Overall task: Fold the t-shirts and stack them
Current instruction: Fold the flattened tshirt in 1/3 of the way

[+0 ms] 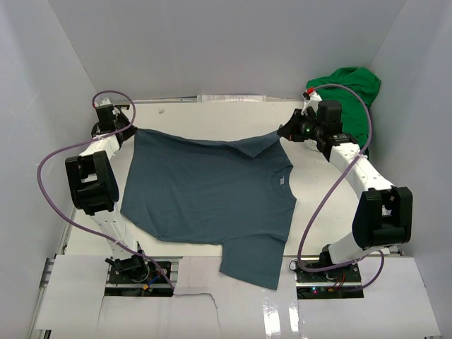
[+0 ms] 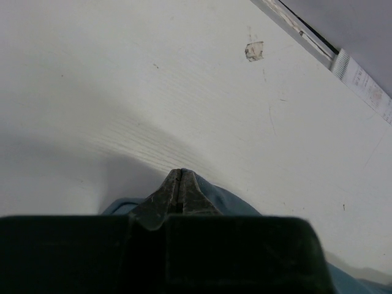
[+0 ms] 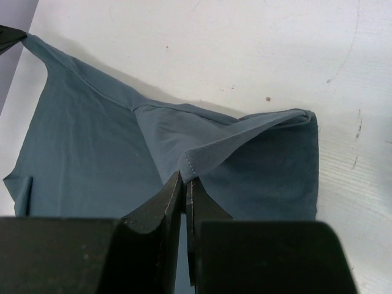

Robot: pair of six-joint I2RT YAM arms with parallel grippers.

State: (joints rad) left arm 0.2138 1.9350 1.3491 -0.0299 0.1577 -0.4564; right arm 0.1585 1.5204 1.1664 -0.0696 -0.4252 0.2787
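Since the slate-blue t-shirt (image 1: pixel 205 191) must lie flat before I can fold it, I have it pinched at both far corners. At its far left corner the left fingers (image 2: pixel 173 191) are clamped tight on the hem, low over the table (image 1: pixel 212 113). At its far right corner the right fingers (image 3: pixel 176 191) are closed on a doubled-over flap, probably the far sleeve. The shirt lies spread between them, its other sleeve trailing toward me. The green t-shirt (image 1: pixel 349 92) sits bunched beyond the blue one's right corner, waiting its turn.
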